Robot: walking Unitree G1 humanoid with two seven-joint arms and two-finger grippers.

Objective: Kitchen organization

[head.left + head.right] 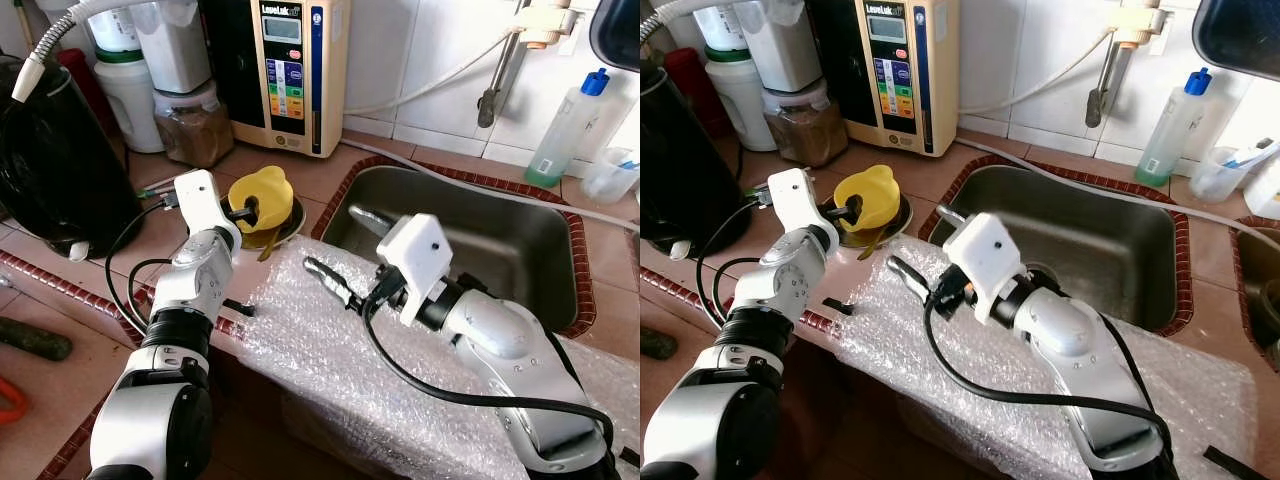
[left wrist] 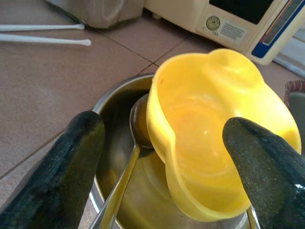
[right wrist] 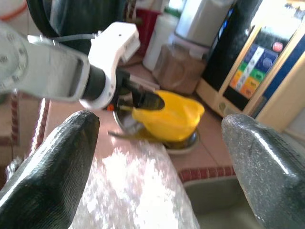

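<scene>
A yellow plastic cup (image 1: 265, 195) lies tilted in a small steel bowl (image 1: 292, 224) on the tiled counter, left of the sink. A metal spoon (image 2: 121, 181) rests in the bowl beside it. My left gripper (image 1: 243, 212) is open at the cup's rim. In the left wrist view one of its fingers (image 2: 71, 157) is over the bowl's edge and the other is in front of the cup (image 2: 214, 129). My right gripper (image 1: 912, 278) hovers open over the bubble wrap (image 1: 330, 370), pointing toward the cup (image 3: 171, 117), with nothing between its fingers.
A steel sink (image 1: 545, 310) lies right of the bowl. A water ioniser (image 1: 290, 70), a jar of brown powder (image 1: 195, 125) and white containers (image 1: 135, 95) line the back wall. A black appliance (image 1: 50, 160) stands at the left. A blue-capped bottle (image 1: 565, 125) is at the back right.
</scene>
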